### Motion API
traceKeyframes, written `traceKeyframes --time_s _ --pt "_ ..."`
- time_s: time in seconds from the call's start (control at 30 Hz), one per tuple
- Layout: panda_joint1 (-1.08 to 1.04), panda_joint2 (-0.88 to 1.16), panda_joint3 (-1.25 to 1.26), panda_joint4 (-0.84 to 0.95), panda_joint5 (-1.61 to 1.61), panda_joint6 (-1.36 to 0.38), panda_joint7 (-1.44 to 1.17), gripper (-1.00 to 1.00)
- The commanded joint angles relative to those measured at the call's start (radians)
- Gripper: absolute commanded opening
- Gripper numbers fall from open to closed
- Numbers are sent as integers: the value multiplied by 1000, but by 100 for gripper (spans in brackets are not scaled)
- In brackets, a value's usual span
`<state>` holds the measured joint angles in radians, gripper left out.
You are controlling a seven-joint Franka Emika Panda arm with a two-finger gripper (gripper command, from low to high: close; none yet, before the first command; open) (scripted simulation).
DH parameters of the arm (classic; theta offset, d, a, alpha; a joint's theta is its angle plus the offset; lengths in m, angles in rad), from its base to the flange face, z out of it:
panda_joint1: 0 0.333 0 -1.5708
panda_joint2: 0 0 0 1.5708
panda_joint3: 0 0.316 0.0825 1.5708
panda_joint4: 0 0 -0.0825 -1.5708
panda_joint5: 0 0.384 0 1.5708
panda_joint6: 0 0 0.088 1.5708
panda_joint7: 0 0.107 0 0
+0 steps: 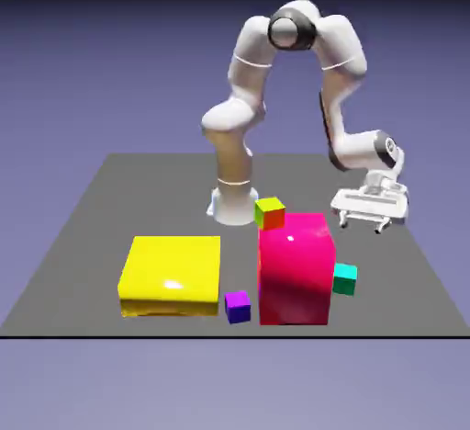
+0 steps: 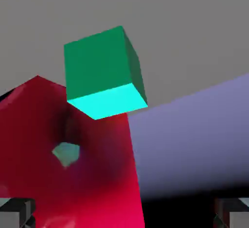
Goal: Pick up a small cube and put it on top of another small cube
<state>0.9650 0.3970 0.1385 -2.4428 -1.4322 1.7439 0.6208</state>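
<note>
With my tool [image 1: 366, 223] spread wide and empty, I should drop squarely over the teal cube [image 1: 345, 278] sitting on the worktop [image 1: 110, 208] against the magenta block [image 1: 296, 267], fingers clearing that block.

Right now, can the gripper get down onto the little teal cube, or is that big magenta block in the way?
Probably yes. The gripper is open, above and behind the teal cube, with nothing between them. The magenta block stands close against one side, so the fingers would likely need to straddle the cube's free sides.
</note>
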Motion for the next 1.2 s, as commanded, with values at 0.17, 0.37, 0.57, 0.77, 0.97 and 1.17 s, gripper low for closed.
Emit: traceKeyframes --time_s 0.17,0.37,0.57,0.77,0.97,1.17 --pt "-38 98 42 -36 -261 32 -2 0" --pt "-91 223 -13 39 -429 75 23 0" --pt "-47 122 51 -37 -320 46 -6 -100" --pt "-153 -88 131 -36 -146 44 -84 -100" --pt "-322 -305 229 -60 20 44 -220 -100" --pt "-521 -508 333 -108 162 46 -396 -100"
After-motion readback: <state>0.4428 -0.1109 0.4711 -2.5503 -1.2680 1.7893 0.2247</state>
